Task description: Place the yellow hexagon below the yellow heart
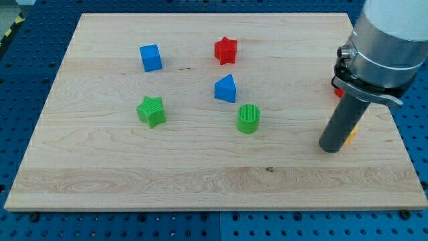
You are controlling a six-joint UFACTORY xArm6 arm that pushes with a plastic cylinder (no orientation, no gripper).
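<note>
Only a small yellow sliver (350, 134) of block shows, peeking out at 3 o'clock of the dark rod near its lower end; whether it is the hexagon or the heart cannot be told, and the rest of the yellow pieces are hidden behind the arm. A sliver of red block (338, 90) shows at the rod's left edge, higher up.

My tip (330, 148) rests on the pale wooden surface (200, 181), touching or just beside the yellow sliver. The end effector is a plain smooth dark rod under a grey metal collar; it has no jaws and holds nothing.

Well away toward 9 o'clock of the tip stand ribbed blocks: a green cylinder (248, 119), a blue triangular block (226, 88), a red star (226, 49), a green star (152, 110) and a blue cube (150, 57). The surface shows straight lengthwise grain. No writing can be read.
</note>
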